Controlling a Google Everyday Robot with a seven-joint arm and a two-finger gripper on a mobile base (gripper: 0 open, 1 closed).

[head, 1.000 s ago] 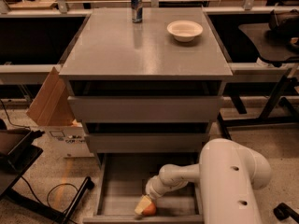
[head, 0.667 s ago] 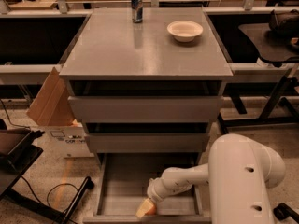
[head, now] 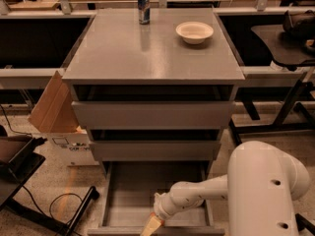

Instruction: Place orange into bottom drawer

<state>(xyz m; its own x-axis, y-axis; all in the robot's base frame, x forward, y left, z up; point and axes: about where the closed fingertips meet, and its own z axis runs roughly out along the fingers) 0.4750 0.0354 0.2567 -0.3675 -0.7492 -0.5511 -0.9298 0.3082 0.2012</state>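
Camera view: placing the orange.

- Bottom drawer [head: 133, 191]: pulled out below two shut drawers [head: 152, 114]; grey floor bare where visible.
- Gripper [head: 152, 224]: low inside the bottom drawer, just beside its front wall, at the end of the white arm [head: 197, 198]. Whether it holds anything cannot be told.
- Orange: not seen as a round fruit. A pale tan patch at the gripper's tip may be it; cannot tell.
- Desk [head: 147, 53]: carries a can [head: 143, 6] and a white bowl [head: 194, 32], well apart from the work.
- Cardboard box [head: 51, 109]: leaning beside the cabinet's left wall.

Risks, as judged:
- Lying so near the front wall could let a round fruit roll on the flat floor or bounce over the low lip.
- Lifting out steeply could catch the wrist on the drawer above.
- Dragging backward could nudge the fruit or shift the drawer.
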